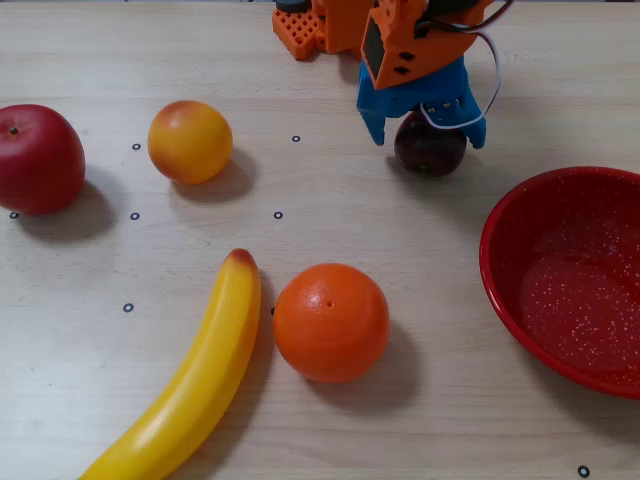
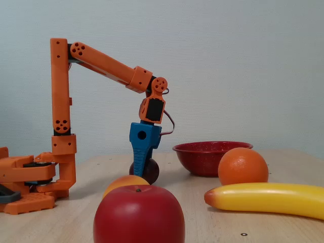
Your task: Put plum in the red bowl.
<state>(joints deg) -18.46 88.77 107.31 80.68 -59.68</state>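
The blue jaws stand down on both sides of the plum, partly closed around it, but whether they really press it I cannot tell, because the gripper covers the plum's top in the overhead view and its upper half in the fixed view; the plum is small, dark maroon and glossy, and it seems to rest on the table, well apart from the red bowl; the bowl, speckled white inside, is cut off at the right edge of the overhead view; the banana is cut off at the bottom there, and the apple at the left; the orange lies just beside the banana; a yellow-orange fruit lies near the apple; no writing is readable.
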